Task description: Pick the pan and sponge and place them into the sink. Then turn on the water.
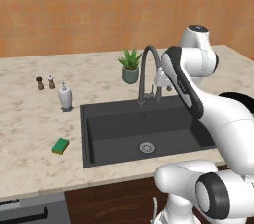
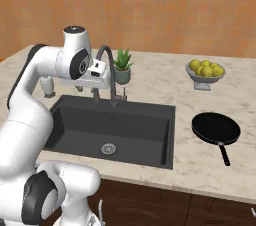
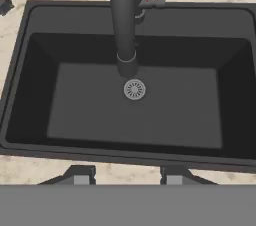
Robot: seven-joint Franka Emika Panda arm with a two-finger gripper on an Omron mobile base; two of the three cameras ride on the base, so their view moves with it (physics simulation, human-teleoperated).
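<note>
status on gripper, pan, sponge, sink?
Gripper open, empty, above black rectangular sink by the gooseneck tap. Round black frying pan on counter right of sink; green-yellow sponge left. Nothing blocking either.

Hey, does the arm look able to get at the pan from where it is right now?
Probably yes: the pan lies in the open on the counter right of the sink, nothing over it, and the gripper holds nothing.

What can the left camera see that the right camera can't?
Left base view alone: the green sponge and two little shakers on the counter.

Right base view alone: a bowl of lemons, right of the sink.

Both: the sink with nothing in it, its tap, the soap bottle, the black pan, the potted plant and the robot arm.
</note>
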